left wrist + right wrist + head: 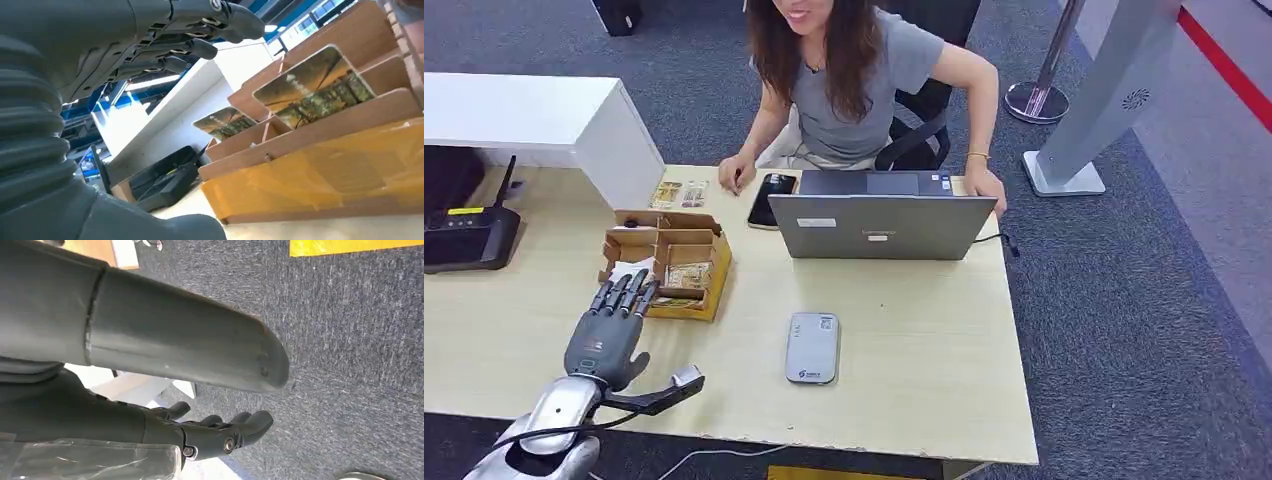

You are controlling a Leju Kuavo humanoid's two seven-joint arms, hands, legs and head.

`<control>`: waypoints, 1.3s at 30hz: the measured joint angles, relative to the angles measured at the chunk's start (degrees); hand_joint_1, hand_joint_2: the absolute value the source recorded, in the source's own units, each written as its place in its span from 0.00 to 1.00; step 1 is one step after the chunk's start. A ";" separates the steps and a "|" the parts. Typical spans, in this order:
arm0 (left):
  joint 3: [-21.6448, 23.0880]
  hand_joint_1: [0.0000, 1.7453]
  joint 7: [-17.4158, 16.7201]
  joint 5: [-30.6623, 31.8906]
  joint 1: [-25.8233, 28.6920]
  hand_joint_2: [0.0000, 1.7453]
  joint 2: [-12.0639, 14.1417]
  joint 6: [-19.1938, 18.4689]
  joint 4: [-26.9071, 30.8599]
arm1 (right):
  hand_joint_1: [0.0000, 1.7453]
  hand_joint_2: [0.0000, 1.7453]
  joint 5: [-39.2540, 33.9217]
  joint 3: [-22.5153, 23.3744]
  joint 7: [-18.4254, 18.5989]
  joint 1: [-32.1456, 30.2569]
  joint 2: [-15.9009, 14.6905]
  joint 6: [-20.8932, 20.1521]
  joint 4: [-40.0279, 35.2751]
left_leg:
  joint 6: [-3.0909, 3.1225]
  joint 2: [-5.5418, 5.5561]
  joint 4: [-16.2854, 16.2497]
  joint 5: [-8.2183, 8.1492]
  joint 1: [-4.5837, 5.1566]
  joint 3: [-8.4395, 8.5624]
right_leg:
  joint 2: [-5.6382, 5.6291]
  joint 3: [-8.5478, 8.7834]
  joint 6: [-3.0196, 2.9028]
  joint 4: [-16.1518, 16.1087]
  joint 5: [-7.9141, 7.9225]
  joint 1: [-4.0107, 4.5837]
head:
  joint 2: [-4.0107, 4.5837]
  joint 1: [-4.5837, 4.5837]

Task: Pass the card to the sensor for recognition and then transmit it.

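Observation:
A cardboard box (690, 301) on the desk holds picture cards (688, 276) standing in its compartments. My left hand (607, 338) lies just in front of the box with its fingers stretched onto the near left corner and its thumb spread aside, holding nothing. In the left wrist view the fingers (186, 48) hover above the box (320, 175), where two cards (314, 85) lean upright. The grey flat sensor (812, 347) lies on the desk to the right of the box. My right hand (165, 427) hangs over the carpet with its fingers apart, holding nothing.
A person sits behind the desk at a grey laptop (879, 224), with a black phone (771, 198) and loose cards (679, 193) beside one hand. A black router (466, 236) and a white shelf (544, 118) stand at the left. A cable runs off the desk's right edge.

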State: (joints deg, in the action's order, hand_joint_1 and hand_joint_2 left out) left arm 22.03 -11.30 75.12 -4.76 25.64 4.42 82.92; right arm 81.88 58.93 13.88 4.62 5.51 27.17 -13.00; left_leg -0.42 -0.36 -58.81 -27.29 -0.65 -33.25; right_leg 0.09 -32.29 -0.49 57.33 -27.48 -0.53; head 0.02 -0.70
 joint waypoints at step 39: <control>-3.67 0.00 0.70 5.57 -2.84 1.00 -5.31 5.60 -6.27 | 0.00 0.00 1.75 -1.42 0.31 0.34 -0.09 -0.70 0.00 | 0.00 0.00 -0.01 0.01 0.01 0.01 | 0.00 -0.01 0.00 0.00 0.00 0.00 | 0.00 -0.02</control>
State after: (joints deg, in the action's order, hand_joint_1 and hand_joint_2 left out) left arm 18.36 -10.60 80.70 -7.60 20.33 10.01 76.65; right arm 83.62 57.51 14.19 4.96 5.42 26.47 -13.00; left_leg -0.42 -0.37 -58.82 -27.28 -0.64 -33.24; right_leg 0.09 -32.30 -0.48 57.33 -27.47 -0.53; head 0.02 -0.72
